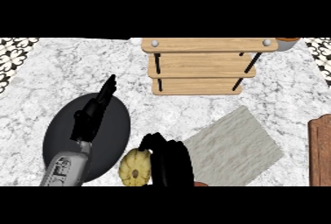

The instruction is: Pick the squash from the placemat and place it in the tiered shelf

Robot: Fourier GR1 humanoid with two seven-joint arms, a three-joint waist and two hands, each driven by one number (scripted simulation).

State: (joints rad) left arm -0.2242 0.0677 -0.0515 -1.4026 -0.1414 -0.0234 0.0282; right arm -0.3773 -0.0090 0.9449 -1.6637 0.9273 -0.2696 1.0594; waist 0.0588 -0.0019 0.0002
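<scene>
Curling round the squash [135,168], right hand [169,159] partly cut off; left hand [93,111] straight-fingered

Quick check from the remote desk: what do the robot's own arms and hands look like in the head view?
The left hand is black, with slim fingers, on a light grey forearm with dark lettering-like markings that can't be read. The right hand is also black and bulky; its forearm is hardly in view. No cables or sleeves show.
</scene>
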